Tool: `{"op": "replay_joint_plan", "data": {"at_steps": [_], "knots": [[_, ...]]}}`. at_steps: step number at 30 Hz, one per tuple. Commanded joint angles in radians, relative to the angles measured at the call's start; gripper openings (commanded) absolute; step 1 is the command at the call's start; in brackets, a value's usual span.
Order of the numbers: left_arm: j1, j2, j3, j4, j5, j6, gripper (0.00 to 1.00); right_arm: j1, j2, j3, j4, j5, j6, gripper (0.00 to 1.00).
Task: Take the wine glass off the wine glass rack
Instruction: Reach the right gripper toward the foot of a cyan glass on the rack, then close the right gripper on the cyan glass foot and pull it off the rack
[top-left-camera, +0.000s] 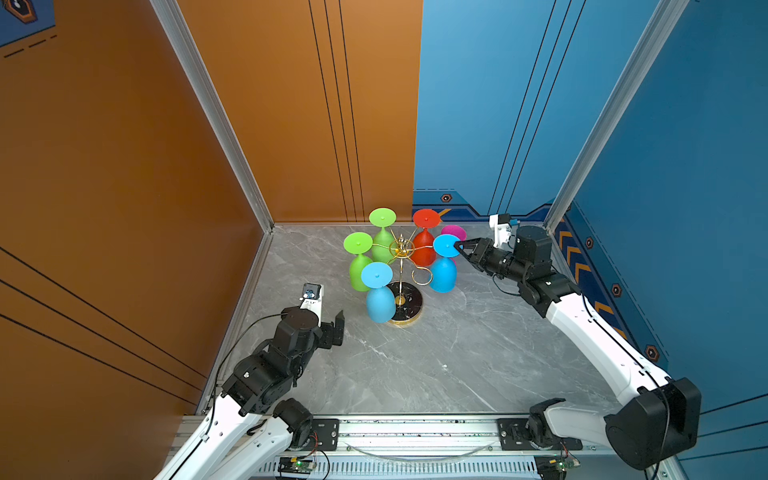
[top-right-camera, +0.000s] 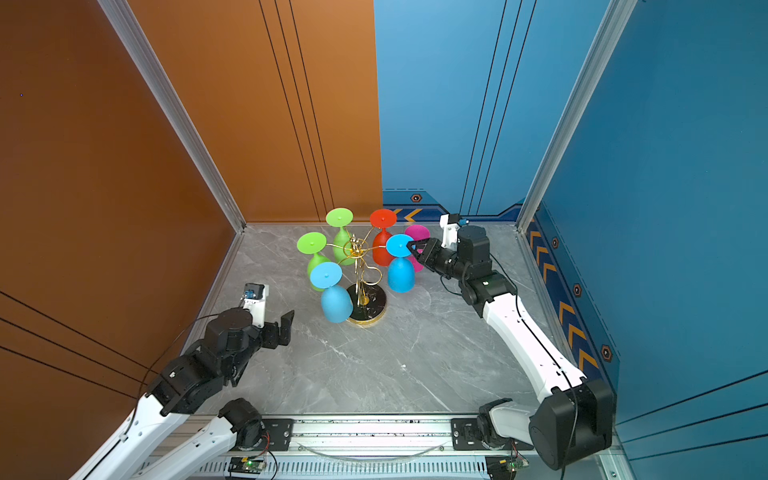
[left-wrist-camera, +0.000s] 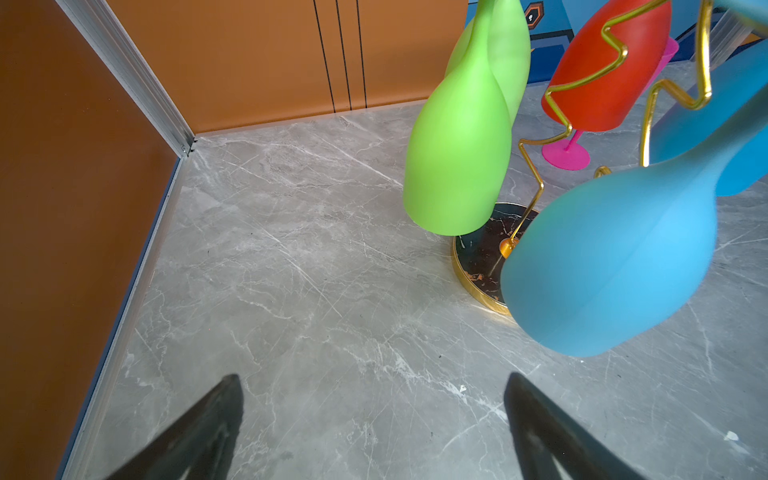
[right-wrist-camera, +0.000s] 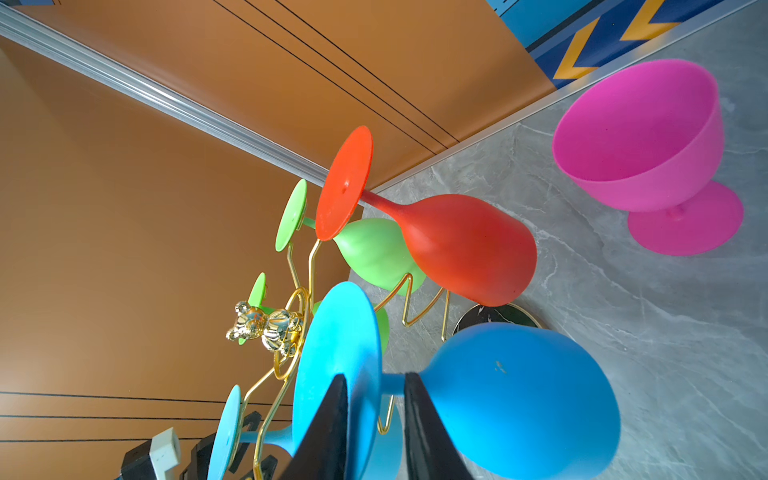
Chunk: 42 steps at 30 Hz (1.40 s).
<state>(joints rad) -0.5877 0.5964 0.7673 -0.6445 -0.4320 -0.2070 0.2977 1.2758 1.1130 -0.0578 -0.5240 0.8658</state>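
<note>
The wine glass rack (top-left-camera: 400, 266) (top-right-camera: 360, 266) is a gold wire stand on a round black base (left-wrist-camera: 478, 253), at the back middle of the table. Several glasses hang upside down from it. A blue wine glass (top-left-camera: 444, 274) (top-right-camera: 401, 274) (right-wrist-camera: 519, 399) hangs on its right side. My right gripper (top-left-camera: 459, 247) (top-right-camera: 412, 248) (right-wrist-camera: 376, 376) straddles that glass's round foot. One finger lies over the foot, the other beside the stem, and a narrow gap still shows. My left gripper (top-left-camera: 334, 328) (top-right-camera: 286, 326) (left-wrist-camera: 374, 376) stands wide open and empty, left of the rack.
Also hanging on the rack are a second blue glass (top-left-camera: 379, 299), two green ones (top-left-camera: 360, 266) (top-left-camera: 383, 239) and a red one (top-left-camera: 424, 249). A pink glass (right-wrist-camera: 640, 137) (top-left-camera: 454, 232) stands upright on the table behind the right gripper. Walls close the table on the back, left and right.
</note>
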Motion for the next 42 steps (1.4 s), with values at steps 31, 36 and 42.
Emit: {"op": "replay_joint_plan", "data": {"at_steps": [31, 36, 42], "knots": [[0.019, -0.017, -0.013, 0.013, 0.035, 0.005, 0.98, 0.017, -0.009, 0.008, 0.116, -0.092, 0.093, 0.0], [0.021, -0.016, -0.012, 0.013, 0.039, 0.006, 0.98, 0.026, -0.003, 0.019, 0.124, -0.1, 0.098, 0.0], [0.022, -0.018, -0.014, 0.013, 0.041, 0.005, 0.98, 0.032, 0.007, 0.036, 0.126, -0.099, 0.098, 0.0]]}}
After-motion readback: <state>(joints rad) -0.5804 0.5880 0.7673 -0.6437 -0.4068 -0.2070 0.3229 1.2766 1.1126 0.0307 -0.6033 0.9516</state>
